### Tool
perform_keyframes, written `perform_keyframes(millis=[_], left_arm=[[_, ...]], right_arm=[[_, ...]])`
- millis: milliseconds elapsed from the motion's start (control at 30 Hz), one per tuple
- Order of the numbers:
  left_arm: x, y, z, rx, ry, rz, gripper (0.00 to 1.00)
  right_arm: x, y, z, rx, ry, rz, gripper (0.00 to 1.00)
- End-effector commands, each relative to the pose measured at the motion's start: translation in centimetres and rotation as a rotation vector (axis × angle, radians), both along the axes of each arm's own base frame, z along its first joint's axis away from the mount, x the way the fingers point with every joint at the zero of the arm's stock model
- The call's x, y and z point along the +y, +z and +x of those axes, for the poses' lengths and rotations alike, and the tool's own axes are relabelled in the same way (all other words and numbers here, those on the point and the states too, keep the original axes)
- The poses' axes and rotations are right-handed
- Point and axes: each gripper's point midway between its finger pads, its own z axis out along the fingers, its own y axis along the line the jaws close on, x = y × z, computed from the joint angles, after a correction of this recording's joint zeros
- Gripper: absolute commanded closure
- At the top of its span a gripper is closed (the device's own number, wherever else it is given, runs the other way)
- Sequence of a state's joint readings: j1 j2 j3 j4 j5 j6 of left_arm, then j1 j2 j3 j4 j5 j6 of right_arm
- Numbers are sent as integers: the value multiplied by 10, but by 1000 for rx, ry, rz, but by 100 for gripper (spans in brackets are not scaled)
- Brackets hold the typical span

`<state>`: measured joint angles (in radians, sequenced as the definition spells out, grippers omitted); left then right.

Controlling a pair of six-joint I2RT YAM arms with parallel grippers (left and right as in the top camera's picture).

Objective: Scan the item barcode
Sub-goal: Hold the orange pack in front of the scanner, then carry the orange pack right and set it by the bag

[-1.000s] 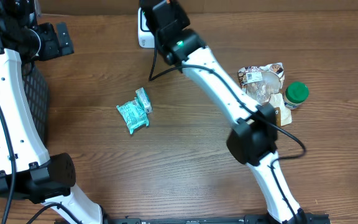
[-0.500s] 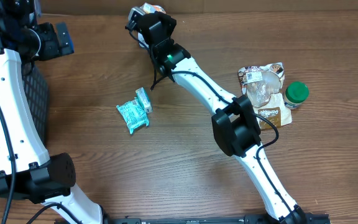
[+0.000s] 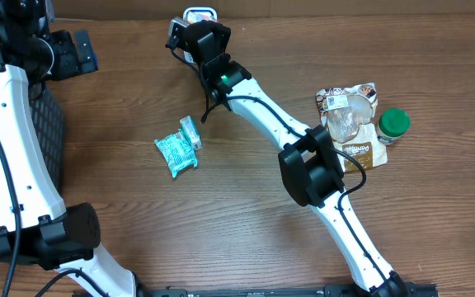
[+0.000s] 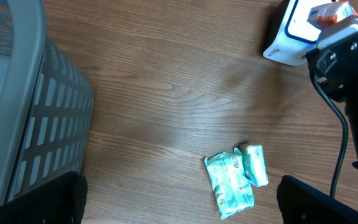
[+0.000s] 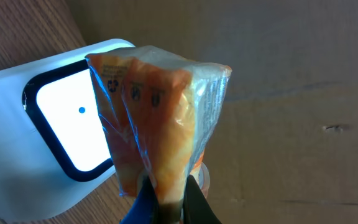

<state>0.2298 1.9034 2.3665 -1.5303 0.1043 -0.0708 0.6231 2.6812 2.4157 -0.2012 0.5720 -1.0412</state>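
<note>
Stretched right arm (image 3: pixel 262 115) across bench (image 3: pixel 180 239) to white scanner (image 5: pixel 67 124), right hand (image 5: pixel 163 199) clenched on orange packet (image 5: pixel 160 118). Showed packet clearly only from right wrist. Left hand (image 4: pixel 179 205) released, spread wide.

The packet (image 5: pixel 160 124) is orange, the scanner (image 5: pixel 5 146) white, the pouches (image 3: pixel 177 150) teal, the table (image 3: pixel 138 227) brown wood-grain.

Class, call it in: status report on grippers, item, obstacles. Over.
Left gripper, jaws open, near basket. Right gripper, jaws shut on orange packet at scanner. Nothing blocking.
</note>
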Motion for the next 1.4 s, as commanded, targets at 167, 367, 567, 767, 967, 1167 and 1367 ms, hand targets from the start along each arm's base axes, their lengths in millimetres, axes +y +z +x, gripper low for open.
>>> perform_keyframes(millis=[167,367,567,767,967,1167,1367], left_arm=[[-3,8,-2,-24,-19,3,0],[-3,8,-2,-24,-19,3,0],[-3,8,-1,-24,-20,3,1],[-3,8,-2,-24,-20,3,0],[-3,8,-1,-24,-20,3,1],[-3,8,-1,-24,-20,3,0],[-3,8,-1,-24,-20,3,0]], right_arm=[[2,48,-1,-43,-39,253,96],[-8,117,-26,29,-54,503,96],[-37,179,-88,262,-176,896,96],[-92,183,-167,607,-420,1080,96],[-155,122,-217,914,-693,951,96],[-204,51,-223,1028,-927,867,96],[-242,-14,-226,1077,-1066,847,96]])
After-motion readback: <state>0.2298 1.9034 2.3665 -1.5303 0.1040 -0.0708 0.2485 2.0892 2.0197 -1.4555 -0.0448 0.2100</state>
